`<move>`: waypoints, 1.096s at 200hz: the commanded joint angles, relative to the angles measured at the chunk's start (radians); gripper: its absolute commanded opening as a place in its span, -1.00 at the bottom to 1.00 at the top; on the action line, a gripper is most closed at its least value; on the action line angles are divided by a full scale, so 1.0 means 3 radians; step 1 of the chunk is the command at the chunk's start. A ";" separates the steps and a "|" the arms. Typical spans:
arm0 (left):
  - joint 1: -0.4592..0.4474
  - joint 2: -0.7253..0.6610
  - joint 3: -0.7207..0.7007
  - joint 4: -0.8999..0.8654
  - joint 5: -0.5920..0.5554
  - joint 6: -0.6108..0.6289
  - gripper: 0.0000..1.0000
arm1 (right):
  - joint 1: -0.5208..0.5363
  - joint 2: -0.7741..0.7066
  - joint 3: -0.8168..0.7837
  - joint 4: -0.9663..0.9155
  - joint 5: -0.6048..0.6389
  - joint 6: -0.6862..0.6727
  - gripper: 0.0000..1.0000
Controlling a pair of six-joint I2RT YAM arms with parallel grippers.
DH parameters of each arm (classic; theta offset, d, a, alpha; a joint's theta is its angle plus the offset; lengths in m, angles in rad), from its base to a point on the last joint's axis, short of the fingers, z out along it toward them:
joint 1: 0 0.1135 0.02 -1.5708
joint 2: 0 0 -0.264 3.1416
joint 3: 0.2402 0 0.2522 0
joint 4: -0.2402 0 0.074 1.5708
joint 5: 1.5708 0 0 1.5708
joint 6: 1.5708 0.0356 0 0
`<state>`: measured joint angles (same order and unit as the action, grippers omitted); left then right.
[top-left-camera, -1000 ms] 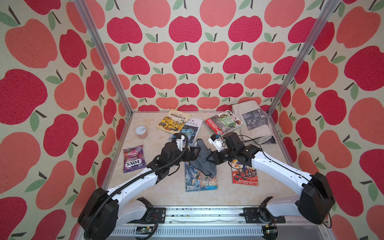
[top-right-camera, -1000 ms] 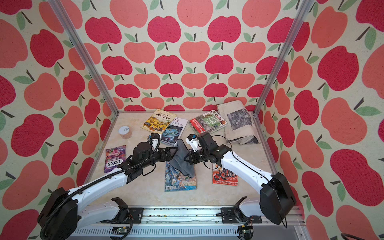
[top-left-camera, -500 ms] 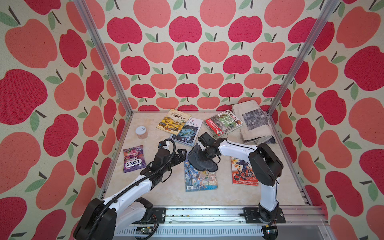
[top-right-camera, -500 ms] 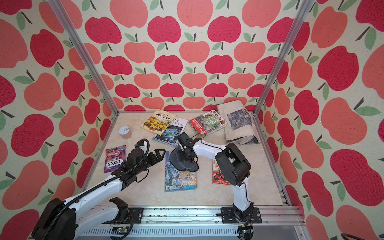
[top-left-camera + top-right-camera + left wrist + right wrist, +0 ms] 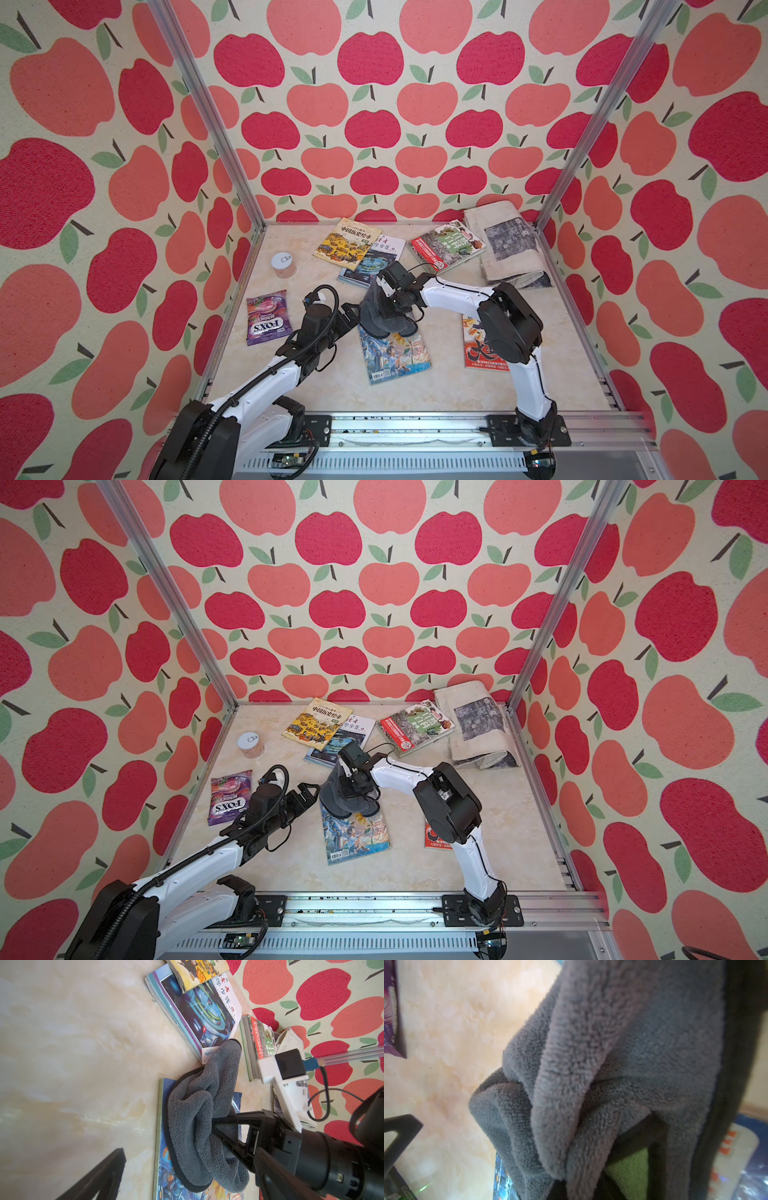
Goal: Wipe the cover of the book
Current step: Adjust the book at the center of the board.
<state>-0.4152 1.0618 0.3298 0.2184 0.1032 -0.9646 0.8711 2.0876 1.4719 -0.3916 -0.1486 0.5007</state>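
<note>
The book (image 5: 395,357) (image 5: 357,837), with a blue cartoon cover, lies flat mid-table. A bunched grey cloth (image 5: 384,311) (image 5: 347,796) rests on its far end and hangs over the far edge. My right gripper (image 5: 388,313) (image 5: 353,789) is shut on the cloth from above, its fingers (image 5: 228,1122) buried in the folds. In the right wrist view the cloth (image 5: 591,1064) fills the frame over a sliver of the book (image 5: 502,1176). My left gripper (image 5: 349,318) (image 5: 307,796) stands open and empty just left of the cloth, not touching it.
A yellow book (image 5: 347,245), a magazine (image 5: 374,262), a red-green book (image 5: 446,245) and a folded newspaper (image 5: 509,249) lie along the back. A red book (image 5: 478,349) sits partly under the right arm. A candy bag (image 5: 268,318) and small jar (image 5: 284,265) lie left.
The left gripper has drawn back to the left, away from the cloth. The right arm has folded up at the elbow, and the cloth has come down onto the book's far end.
</note>
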 commanded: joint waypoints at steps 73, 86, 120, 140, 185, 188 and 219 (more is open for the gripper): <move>-0.0182 0.1222 0.0211 0.1058 0.0319 -0.0213 0.99 | -0.0307 -0.0822 -0.0969 -0.0247 0.0259 -0.0051 -1.00; -0.0230 0.1331 0.0293 0.1111 0.0322 -0.0216 0.99 | -0.0291 -0.0903 -0.1024 -0.0254 0.0284 -0.0048 -1.00; -0.0436 0.1730 0.0695 0.1118 0.0419 -0.0134 0.99 | -0.0265 -0.1007 -0.0976 -0.0341 0.0300 -0.0101 -1.00; -0.0482 0.1894 0.0811 0.1176 0.0526 -0.0153 0.99 | -0.0258 -0.0981 -0.0898 -0.0378 0.0291 -0.0112 -1.00; -0.0458 0.1593 0.0718 0.0843 0.0445 -0.0058 0.99 | -0.0261 -0.0664 -0.0512 -0.0391 0.0189 -0.0153 -1.00; -0.0454 0.1563 0.0709 0.0820 0.0444 -0.0053 0.99 | -0.0260 -0.0621 -0.0459 -0.0400 0.0177 -0.0155 -1.00; -0.0419 0.1208 0.0552 0.0625 0.0358 -0.0042 0.99 | -0.0165 -0.0158 0.0033 -0.0324 -0.0074 -0.0032 -1.00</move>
<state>-0.5522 1.5013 0.5346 0.4778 0.2256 -1.0008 0.7921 1.9484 1.3800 -0.4919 -0.0982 0.4770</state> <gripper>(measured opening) 0.993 0.093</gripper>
